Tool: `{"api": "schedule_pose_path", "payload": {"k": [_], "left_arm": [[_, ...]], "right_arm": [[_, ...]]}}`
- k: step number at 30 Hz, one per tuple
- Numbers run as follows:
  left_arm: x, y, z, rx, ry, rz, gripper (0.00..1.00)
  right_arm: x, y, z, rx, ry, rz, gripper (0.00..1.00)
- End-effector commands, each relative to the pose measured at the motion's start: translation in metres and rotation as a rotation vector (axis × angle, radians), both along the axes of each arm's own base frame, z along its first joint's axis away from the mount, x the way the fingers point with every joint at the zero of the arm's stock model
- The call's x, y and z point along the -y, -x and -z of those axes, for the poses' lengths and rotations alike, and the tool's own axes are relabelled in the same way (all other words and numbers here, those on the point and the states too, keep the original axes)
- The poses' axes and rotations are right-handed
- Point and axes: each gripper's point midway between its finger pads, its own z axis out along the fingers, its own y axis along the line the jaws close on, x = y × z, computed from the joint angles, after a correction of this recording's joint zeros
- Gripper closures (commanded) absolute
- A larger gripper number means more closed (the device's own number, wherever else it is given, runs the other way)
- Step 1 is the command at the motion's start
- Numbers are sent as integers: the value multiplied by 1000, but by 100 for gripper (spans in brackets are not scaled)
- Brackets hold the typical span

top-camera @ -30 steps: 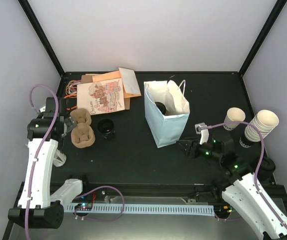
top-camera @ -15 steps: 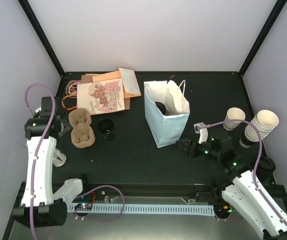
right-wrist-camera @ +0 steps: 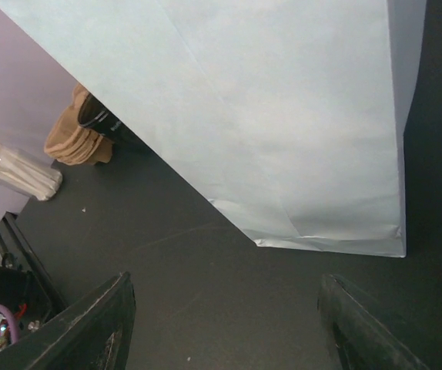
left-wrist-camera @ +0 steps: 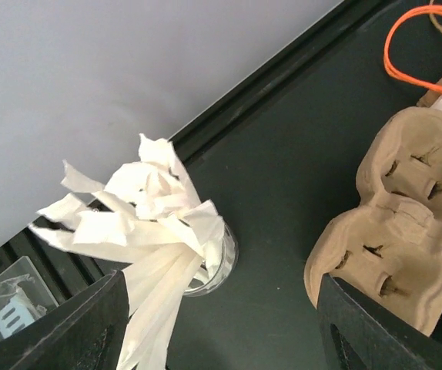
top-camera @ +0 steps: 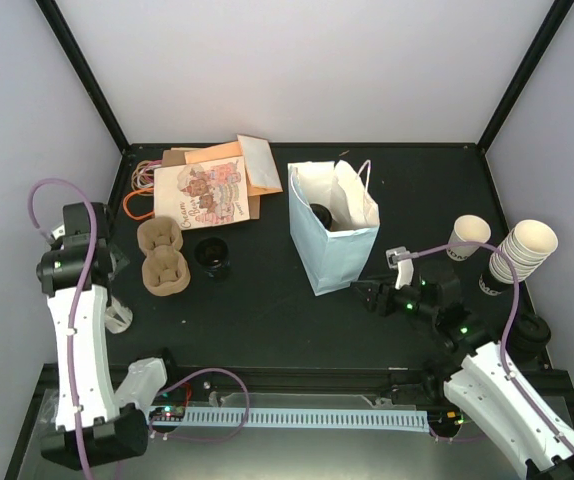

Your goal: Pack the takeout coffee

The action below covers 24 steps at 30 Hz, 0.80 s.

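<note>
Coffee (top-camera: 212, 253): found upright, lid on, on table (top-camera: 267, 320) at 9 o'clock of bag (top-camera: 332, 250), just beside carrier (top-camera: 164, 258); not yet packed. Bag standing mouth-up, presumably to take cup from above; dark round item inside, identity unconfirmed. Left gripper (left-wrist-camera: 221, 324) spread, empty, at 9 o'clock of carrier, near napkin glass (left-wrist-camera: 205, 270); judged the nearer for the pick. Right gripper (right-wrist-camera: 225, 308) spread, empty, at bag's 5 o'clock, judged placed to steady it.
</note>
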Motion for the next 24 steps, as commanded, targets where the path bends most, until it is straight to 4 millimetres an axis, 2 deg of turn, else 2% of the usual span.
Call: {"api": "schedule_pose_path", "payload": {"k": [1, 6, 9, 12, 14, 18, 24], "left_arm": [[2, 10, -11, 48, -27, 31, 31], [2, 22, -17, 73, -31, -7, 38], [10, 20, -22, 155, -23, 45, 36], [20, 16, -19, 197, -7, 114, 33], [15, 20, -14, 167, -20, 87, 34], [12, 13, 0, 90, 12, 67, 45], [-4, 9, -1, 42, -17, 9, 47]], "right_arm": [[2, -15, -3, 98, -3, 34, 32], [1, -22, 1, 121, -40, 60, 32], [3, -24, 14, 113, -34, 83, 32], [7, -25, 24, 110, -27, 102, 32], [9, -25, 28, 114, -24, 113, 32], [9, -23, 31, 120, -33, 111, 32], [9, -23, 30, 125, -34, 111, 32]]}}
